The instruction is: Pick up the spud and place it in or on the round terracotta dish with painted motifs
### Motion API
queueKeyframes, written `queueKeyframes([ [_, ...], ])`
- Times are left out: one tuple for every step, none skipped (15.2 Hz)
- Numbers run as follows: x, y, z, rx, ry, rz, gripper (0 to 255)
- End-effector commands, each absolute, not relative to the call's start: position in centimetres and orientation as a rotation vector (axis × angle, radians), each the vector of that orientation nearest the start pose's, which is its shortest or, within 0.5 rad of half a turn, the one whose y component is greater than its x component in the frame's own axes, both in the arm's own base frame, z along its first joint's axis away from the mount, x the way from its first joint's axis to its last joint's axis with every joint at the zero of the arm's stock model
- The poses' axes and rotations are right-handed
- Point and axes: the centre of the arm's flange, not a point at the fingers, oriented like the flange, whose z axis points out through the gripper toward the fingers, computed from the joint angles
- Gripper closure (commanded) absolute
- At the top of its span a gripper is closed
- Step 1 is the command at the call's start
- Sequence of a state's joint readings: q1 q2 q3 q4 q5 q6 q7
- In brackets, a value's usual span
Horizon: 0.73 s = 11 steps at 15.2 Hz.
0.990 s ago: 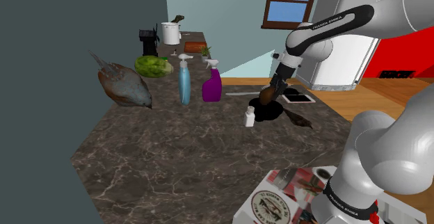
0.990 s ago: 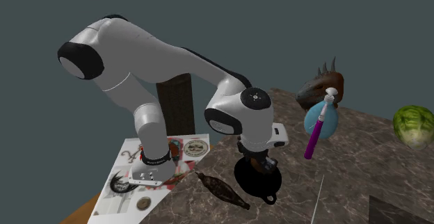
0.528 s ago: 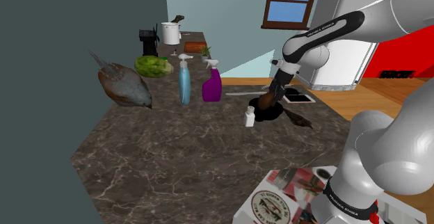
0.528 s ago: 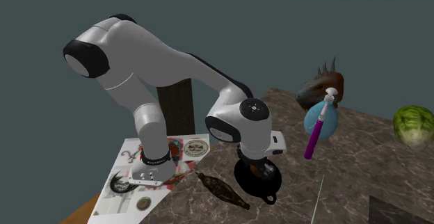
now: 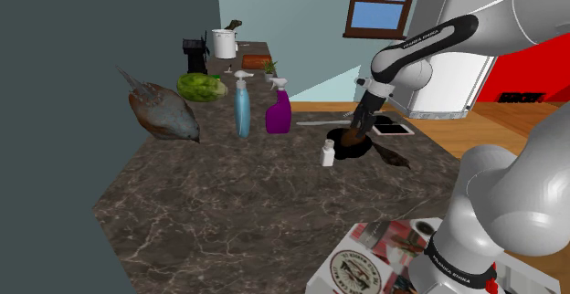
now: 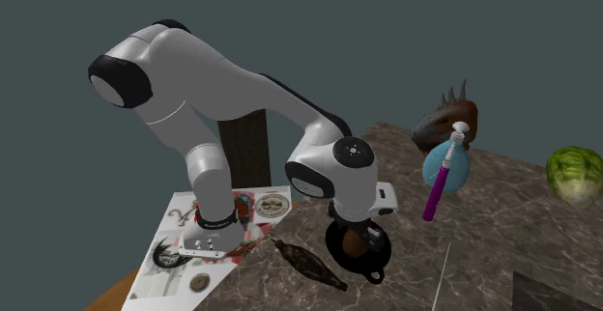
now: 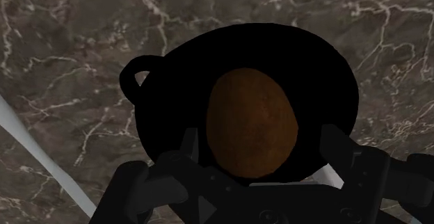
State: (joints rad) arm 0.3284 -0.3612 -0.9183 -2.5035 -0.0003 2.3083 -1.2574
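Wrist view: potato (image 7: pixel 252 124) lies in the black dish (image 7: pixel 167 111)
Gripper (image 7: pixel 261 136) spread open over it (fingers either side, gripping nothing)

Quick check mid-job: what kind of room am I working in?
Most likely a home kitchen: a dark marbled countertop, a black coffee machine beside a white kettle-like pot, and a green lettuce head.

Home kitchen: dark marble counter (image 5: pixel 228 210), cabbage (image 5: pixel 201 87), spray bottles (image 5: pixel 241 110), coffee machine (image 5: pixel 194 57) at far end; window (image 5: pixel 384 0).
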Motion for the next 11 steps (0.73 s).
queueKeyframes([
  [37.4, -24.5, 36.7, -2.791, -1.012, -0.363, 0],
  [37.4, -24.5, 36.7, -2.791, -1.012, -0.363, 0],
  [37.4, -24.5, 36.7, -2.791, -1.012, -0.363, 0],
  [37.1, -24.8, 38.0, -2.791, -1.012, -0.363, 0],
  [36.9, -25.0, 39.2, -2.791, -1.012, -0.363, 0],
  [36.7, -25.3, 40.5, -2.791, -1.012, -0.363, 0],
  [36.5, -25.6, 41.5, -2.791, -1.012, -0.363, 0],
  [36.5, -25.6, 41.5, -2.791, -1.012, -0.363, 0],
  [36.5, -25.6, 41.5, -2.791, -1.012, -0.362, 0],
  [36.5, -25.6, 41.5, -2.791, -1.012, -0.363, 0],
  [36.5, -25.6, 41.5, -2.791, -1.012, -0.363, 0],
])
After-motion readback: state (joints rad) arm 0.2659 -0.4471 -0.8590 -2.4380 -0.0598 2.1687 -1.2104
